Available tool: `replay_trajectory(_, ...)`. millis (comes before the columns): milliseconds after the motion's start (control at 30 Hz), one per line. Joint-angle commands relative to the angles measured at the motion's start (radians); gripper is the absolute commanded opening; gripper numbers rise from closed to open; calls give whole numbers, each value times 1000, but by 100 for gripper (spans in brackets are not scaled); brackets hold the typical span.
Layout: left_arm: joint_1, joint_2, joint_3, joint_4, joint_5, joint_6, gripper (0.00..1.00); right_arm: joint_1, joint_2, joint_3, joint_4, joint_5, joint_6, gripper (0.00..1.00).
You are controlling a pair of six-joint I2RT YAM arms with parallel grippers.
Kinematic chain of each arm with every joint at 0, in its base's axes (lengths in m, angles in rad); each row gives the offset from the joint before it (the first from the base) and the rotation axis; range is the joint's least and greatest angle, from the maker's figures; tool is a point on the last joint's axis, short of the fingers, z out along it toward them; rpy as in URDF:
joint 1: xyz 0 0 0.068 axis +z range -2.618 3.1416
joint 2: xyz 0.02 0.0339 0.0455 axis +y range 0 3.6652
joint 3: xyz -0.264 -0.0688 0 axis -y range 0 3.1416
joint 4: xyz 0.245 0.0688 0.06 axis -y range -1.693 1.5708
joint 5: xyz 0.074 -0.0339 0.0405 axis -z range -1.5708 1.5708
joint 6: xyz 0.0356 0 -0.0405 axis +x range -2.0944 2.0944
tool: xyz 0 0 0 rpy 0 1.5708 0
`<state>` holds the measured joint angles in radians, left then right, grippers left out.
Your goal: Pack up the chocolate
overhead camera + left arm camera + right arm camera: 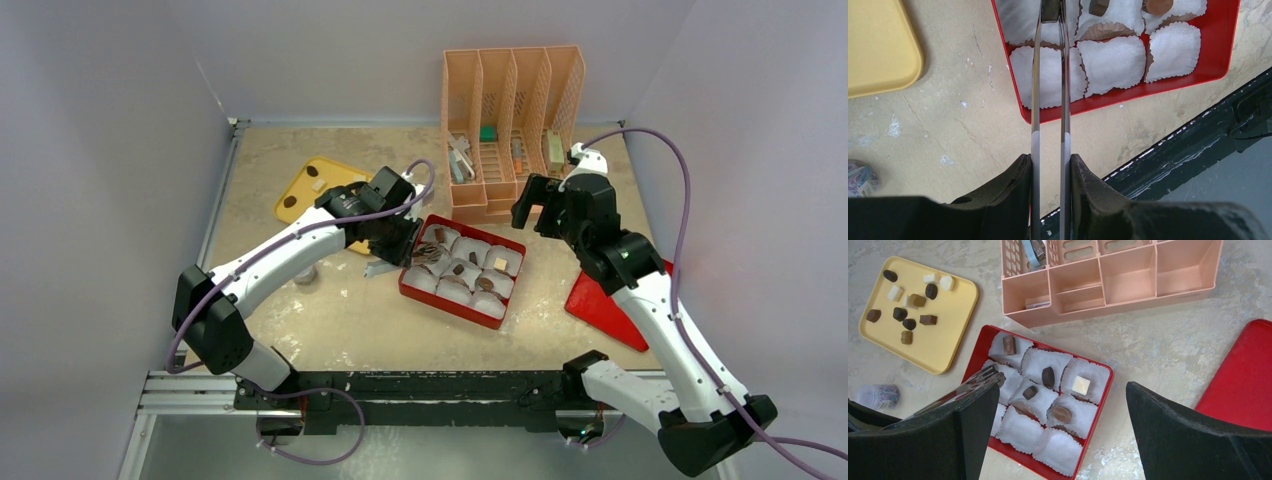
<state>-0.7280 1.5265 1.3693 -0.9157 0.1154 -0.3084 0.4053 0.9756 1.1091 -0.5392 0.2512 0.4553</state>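
**Worktop (1158, 340), contents**

1. Red box (1220, 40): sits centre, open, lined with 9 white paper cups (1113, 62) in 3 rows of 3.
2. Chocolate, packed (1048, 376): 5 pieces, each alone in its own cup. They are 1 brown cube, 1 dark oval, 1 cream square, 1 small dark piece and 1 brown round. The other 4 cups show no piece.
3. Chocolate, unpacked (900, 314): about 12 loose pieces in dark brown, tan and cream-white, scattered on the yellow tray (948, 340). The tray lies beside the box on the left arm's side.
4. Left gripper (1049, 162): clamped on a pair of long metal tweezers (1036, 90).
5. Tweezers: their 2 arms are nearly parallel and close together. They reach out over the box's edge, with the tips above a cup on the tray side. Whether the tips hold a piece cannot be told.
6. Right gripper (1062, 389): fingers wide apart with nothing between them, held above the worktop near the box and the organiser.
7. Pink desk organiser (1128, 280): stands behind the box, with small items in some slots.
8. Red lid (1248, 375): lies flat, right of the box and apart from it.
9. Small clear container of coloured bands (878, 395): sits near the tray's front corner.
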Motion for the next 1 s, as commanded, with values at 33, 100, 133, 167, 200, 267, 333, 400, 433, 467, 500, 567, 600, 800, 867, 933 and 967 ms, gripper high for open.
replay_trajectory(33,-4,-2,58,4,-16,27,22,-3,6,42,33,3,-7,99)
replay_trajectory(100,-5,-2,60,3,-19,29,24,-3,8,42,34,2,-7,99)
replay_trajectory(133,-4,-2,60,3,-20,29,25,-3,8,41,34,2,-7,99)
replay_trajectory(167,-4,-2,59,3,-20,29,25,-3,8,40,34,2,-7,99)
replay_trajectory(200,-5,-2,58,3,-22,30,26,-2,6,38,35,2,-7,99)
replay_trajectory(267,-4,-2,57,3,-22,31,28,-3,6,35,36,2,-8,99)
replay_trajectory(333,-5,-4,55,4,-20,31,28,-3,6,34,36,2,-7,99)
replay_trajectory(400,-5,-7,53,9,-19,31,29,-3,5,32,36,3,-7,99)
replay_trajectory(433,-6,-8,52,10,-19,31,30,-3,4,31,37,3,-6,99)
replay_trajectory(467,-5,-8,53,11,-20,31,30,-3,3,31,37,3,-6,99)
replay_trajectory(500,-4,-8,53,11,-19,31,30,-3,3,31,36,3,-6,99)
replay_trajectory(567,-6,-8,50,13,-20,31,31,-3,2,29,37,4,-5,99)
replay_trajectory(600,-5,-8,50,14,-20,31,31,-3,2,28,38,5,-5,99)
replay_trajectory(800,-7,-12,49,17,-21,27,32,-3,-7,22,36,5,-3,99)
replay_trajectory(867,-5,-17,51,19,-27,24,32,-3,-10,20,35,6,-3,99)
replay_trajectory(933,-6,-25,57,23,-29,19,32,-3,-13,19,33,5,-3,99)
replay_trajectory(967,-5,-31,59,26,-32,17,32,-3,-14,18,33,5,-3,99)
